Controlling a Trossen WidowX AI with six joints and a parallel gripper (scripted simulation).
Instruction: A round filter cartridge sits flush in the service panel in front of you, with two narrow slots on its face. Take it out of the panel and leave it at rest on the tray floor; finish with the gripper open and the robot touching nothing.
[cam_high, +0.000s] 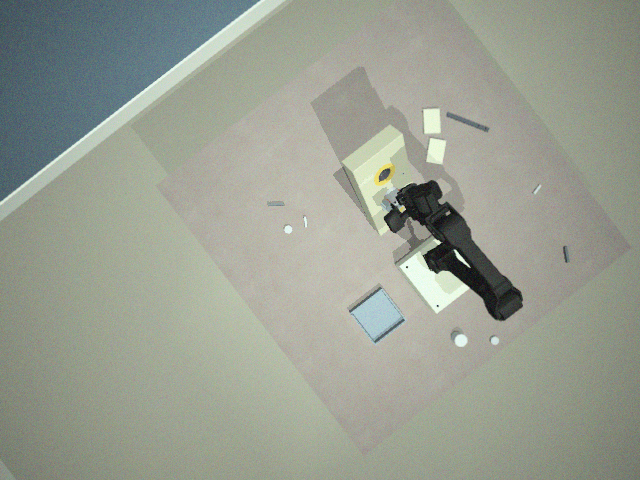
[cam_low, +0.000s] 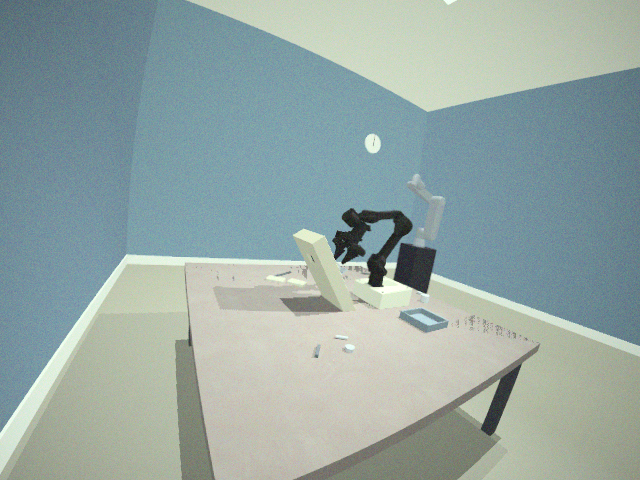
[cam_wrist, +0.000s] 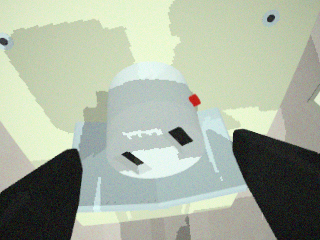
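Observation:
The filter cartridge, a pale grey cylinder with two dark slots and a red mark, is out of its socket. It rests on a pale blue-grey ledge low on the tilted cream panel. The dark socket inside the yellow ring is empty. My gripper is open, its fingertips wide on either side of the cartridge in the wrist view. Whether they are level with it is unclear. The blue tray is empty.
My arm stands on a cream base block between panel and tray. White cylinders stand near the base. Two cream blocks and a dark bar lie beyond the panel. A white disc lies on the table.

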